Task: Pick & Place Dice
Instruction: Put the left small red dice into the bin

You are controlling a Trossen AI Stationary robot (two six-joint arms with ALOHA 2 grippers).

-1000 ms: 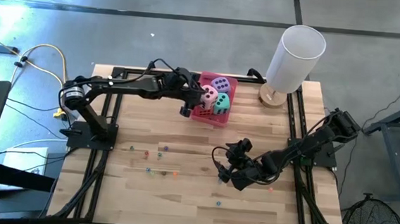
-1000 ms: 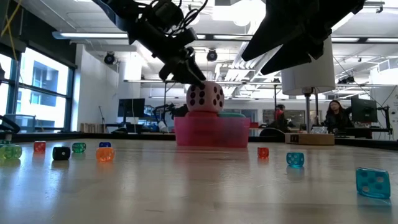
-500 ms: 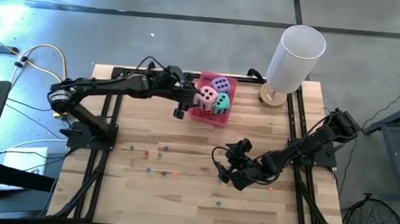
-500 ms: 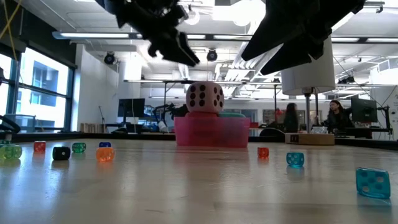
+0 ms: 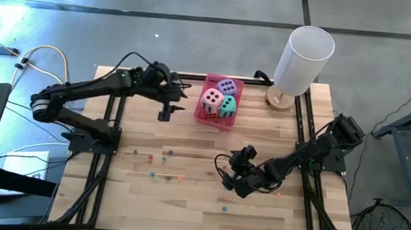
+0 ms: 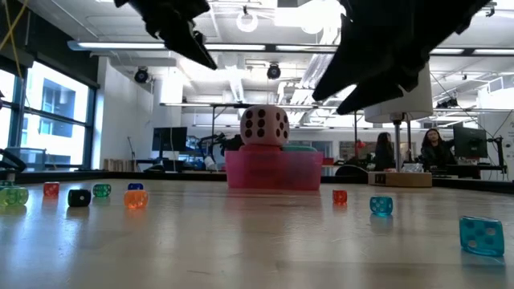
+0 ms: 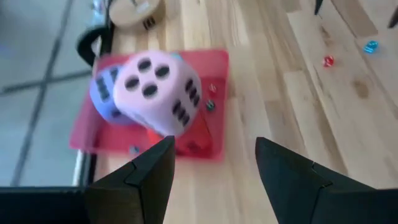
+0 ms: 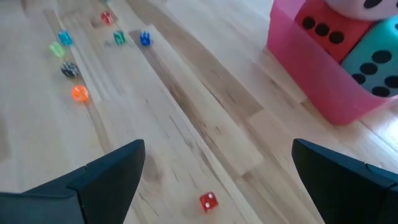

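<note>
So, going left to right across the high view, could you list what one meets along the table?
Left gripper → pink die → teal die → right gripper → white cylinder.

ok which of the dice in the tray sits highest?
The pink die: it rests on top of the red one, above the tray rim, while the teal and purple sit lower inside.

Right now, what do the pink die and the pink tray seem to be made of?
Pink die: probably soft foam, matte; rounded corners, no glare. Pink tray: likely translucent plastic.
</note>
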